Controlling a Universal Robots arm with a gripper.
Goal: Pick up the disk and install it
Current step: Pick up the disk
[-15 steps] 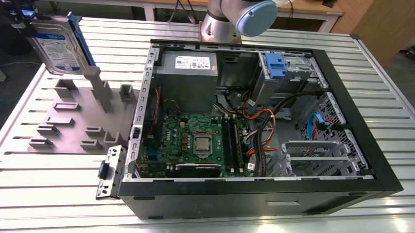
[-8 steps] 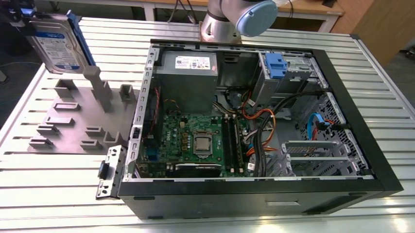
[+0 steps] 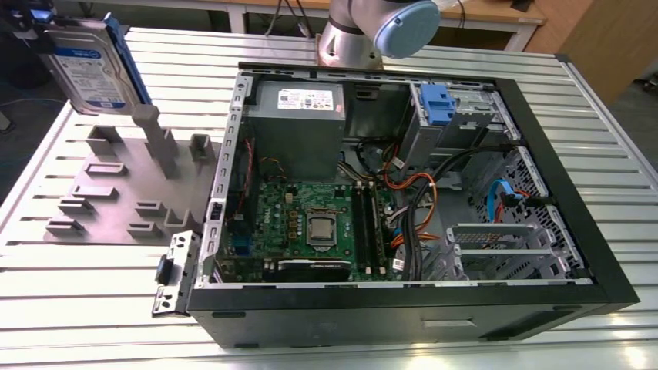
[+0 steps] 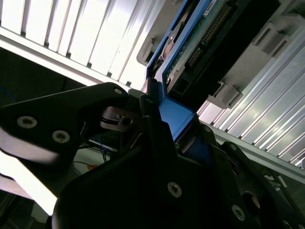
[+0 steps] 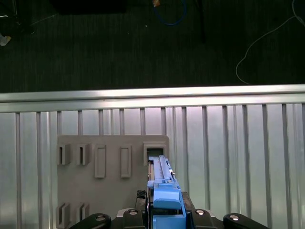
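A ribbed aluminium surface carries everything I'm working with, and a dark floor lies beyond its edge in the first wrist view. Closest to my cameras, the gripper is clenched on the blue end tab of the disk, which stands upright on its edge at the exterior view's far left. Its lower edge sits at or just above a tall slot of the grey holder; I cannot tell whether it is clear of that slot. My judgement is that this step goes well if I hold the drive vertical and move it straight along the slot's line, so that the carrier neither binds nor twists in the grasp. Further off, towards the exterior view's right, the open computer case lies on its side. I count one disk in hand, one blue latch on top of the case's drive bay, one holder, one case and one arm at the back.
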